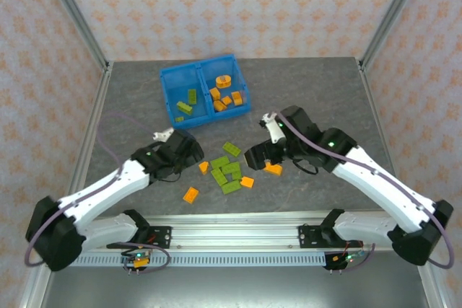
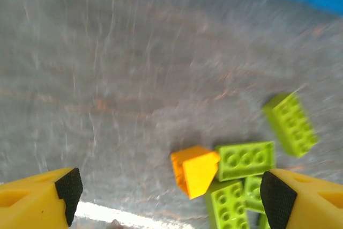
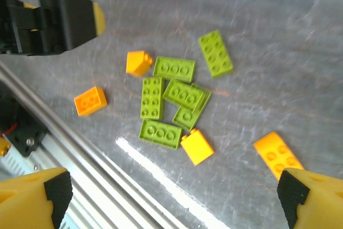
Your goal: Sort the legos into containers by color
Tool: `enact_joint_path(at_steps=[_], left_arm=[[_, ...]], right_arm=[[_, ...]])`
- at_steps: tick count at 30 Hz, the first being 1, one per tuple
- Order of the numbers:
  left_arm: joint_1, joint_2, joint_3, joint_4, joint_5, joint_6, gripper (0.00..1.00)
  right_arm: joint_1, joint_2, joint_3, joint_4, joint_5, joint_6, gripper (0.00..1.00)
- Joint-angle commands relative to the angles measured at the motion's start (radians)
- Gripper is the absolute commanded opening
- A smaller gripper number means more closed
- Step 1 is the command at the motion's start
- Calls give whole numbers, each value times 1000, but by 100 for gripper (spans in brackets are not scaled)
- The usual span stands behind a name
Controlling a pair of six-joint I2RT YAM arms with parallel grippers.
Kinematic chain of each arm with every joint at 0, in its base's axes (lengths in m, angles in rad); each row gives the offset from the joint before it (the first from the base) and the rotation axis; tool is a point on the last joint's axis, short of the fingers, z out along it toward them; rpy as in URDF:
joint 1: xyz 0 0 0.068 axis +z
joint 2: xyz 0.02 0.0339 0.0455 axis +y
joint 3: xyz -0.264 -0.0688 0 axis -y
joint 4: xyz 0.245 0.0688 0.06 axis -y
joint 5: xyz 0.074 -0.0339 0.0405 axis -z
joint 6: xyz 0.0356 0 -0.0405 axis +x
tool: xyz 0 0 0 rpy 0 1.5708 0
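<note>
The loose legos (image 1: 227,171) are seen lying on the grey counter (image 1: 325,91) in the middle of the top view, between the 2 claws. 5 lime green pieces are bunched together there, most of them touching or overlapping, and 1 more green brick (image 1: 232,148) is set just apart at the upper right of the bunch. 4 orange pieces are scattered around its edge. The blue bin (image 1: 195,66) is placed higher in the frame, above centre. A few lime green pieces are held in its left compartment (image 1: 179,86) and several orange ones in its right compartment (image 1: 214,73). The left claw (image 1: 189,151) is found at the left of the bunch, released, with its fingers spread wide and nothing gripped. In the blurred left wrist view an orange wedge-shaped piece (image 2: 194,170) and green bricks are seen near its right finger. The right claw (image 1: 260,156) is found at the right of the bunch, likewise released and empty, with 1 orange brick (image 1: 273,169) lying just beside it at the lower right.
</note>
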Motion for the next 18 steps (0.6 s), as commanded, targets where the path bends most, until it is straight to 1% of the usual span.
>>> enact_joint_path(at_steps=[1,5,9,12,14,18], left_arm=[[-29,82,30,42,18,-117,90],[-40,209,90,39,64,-81,91],[-45,286,108,65,71,-102,91],[-45,312,101,102,45,-120,86],[-46,336,115,106,44,-113,81],[-46,426,142,123,110,-90,76]], right_arm=[[-1,58,34,-10,-92,-54,99],[-2,124,74,-19,-93,-80,99],[-2,150,77,-16,-103,-78,99],[-2,145,69,-12,-100,-65,99],[-2,138,66,-14,-94,-57,99],[-2,119,52,-17,-56,-57,99]])
